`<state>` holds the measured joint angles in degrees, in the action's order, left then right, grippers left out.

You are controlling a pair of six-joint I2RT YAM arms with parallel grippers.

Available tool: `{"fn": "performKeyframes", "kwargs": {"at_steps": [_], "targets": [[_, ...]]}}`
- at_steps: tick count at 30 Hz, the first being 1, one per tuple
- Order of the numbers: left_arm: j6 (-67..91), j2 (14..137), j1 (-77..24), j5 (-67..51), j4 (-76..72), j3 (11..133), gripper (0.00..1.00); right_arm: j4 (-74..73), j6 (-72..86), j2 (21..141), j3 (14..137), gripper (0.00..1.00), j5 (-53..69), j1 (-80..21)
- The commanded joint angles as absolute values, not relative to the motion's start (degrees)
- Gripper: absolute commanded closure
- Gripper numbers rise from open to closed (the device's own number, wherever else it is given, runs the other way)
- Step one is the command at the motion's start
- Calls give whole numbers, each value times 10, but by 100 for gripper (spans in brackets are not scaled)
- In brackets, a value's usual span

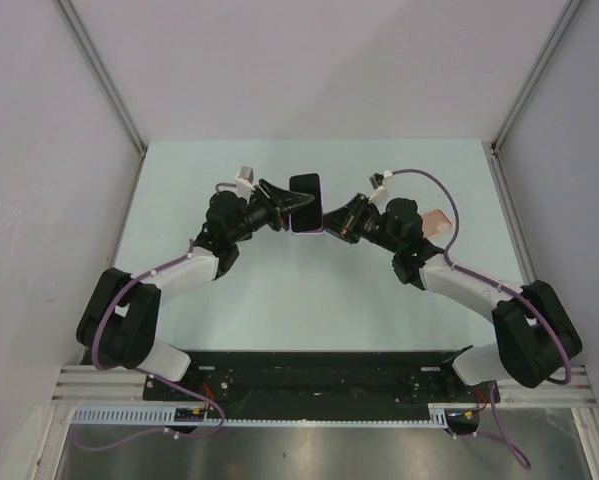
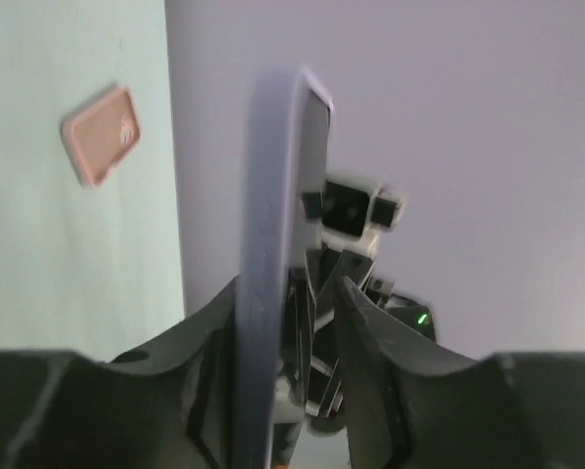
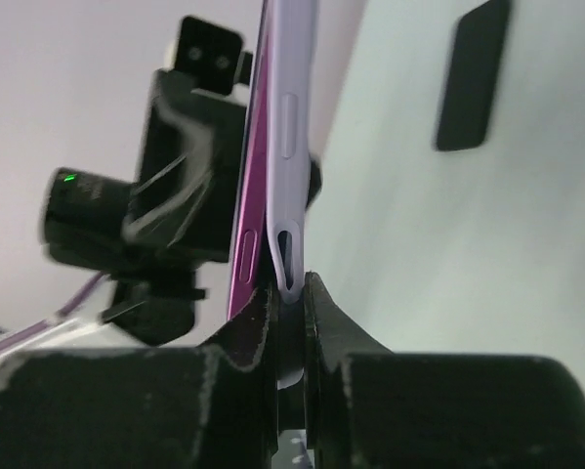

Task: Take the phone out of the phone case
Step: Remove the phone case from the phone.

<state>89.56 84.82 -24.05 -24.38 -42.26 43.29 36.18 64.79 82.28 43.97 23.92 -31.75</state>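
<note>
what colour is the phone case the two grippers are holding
Pale lilac. The phone case shows best in the right wrist view, peeling from the magenta phone.

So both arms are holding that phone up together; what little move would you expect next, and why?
Probably the right gripper peels the lilac case farther off: its edge already gapes from the magenta phone, while the left gripper lets go of the other end.

The phone [image 1: 301,221] in its case [image 3: 284,147] is held off the table [image 1: 309,290] near mid-table, toward the far side. The left gripper [image 1: 282,209] is at its left, the right gripper [image 1: 335,222] at its right. A dark slab [image 1: 305,187] lies on the table to the left, by the left arm. A card [image 1: 437,221] lies to the right, beyond the right arm.
</note>
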Motion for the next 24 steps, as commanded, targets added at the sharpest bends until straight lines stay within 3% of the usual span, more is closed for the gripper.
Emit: {"fn": "performKeyframes", "kwargs": {"at_steps": [1,2,4,8,18,24], "targets": [[760,805,-293,-403,-328,494,45,127,465,753,479,100,85,-300],[737,797,-293,-396,-270,504,29,100,449,743,485,100,78,-294],[670,789,-293,-384,-209,532,15,37,415,716,486,100,66,-288],[598,763,-290,-350,-97,548,3,-60,369,685,490,100,26,-287],[527,811,-299,-294,19,549,2,-242,294,769,552,100,-169,-363],[506,855,-309,-293,17,541,3,-246,292,851,574,100,-171,-394]]}}
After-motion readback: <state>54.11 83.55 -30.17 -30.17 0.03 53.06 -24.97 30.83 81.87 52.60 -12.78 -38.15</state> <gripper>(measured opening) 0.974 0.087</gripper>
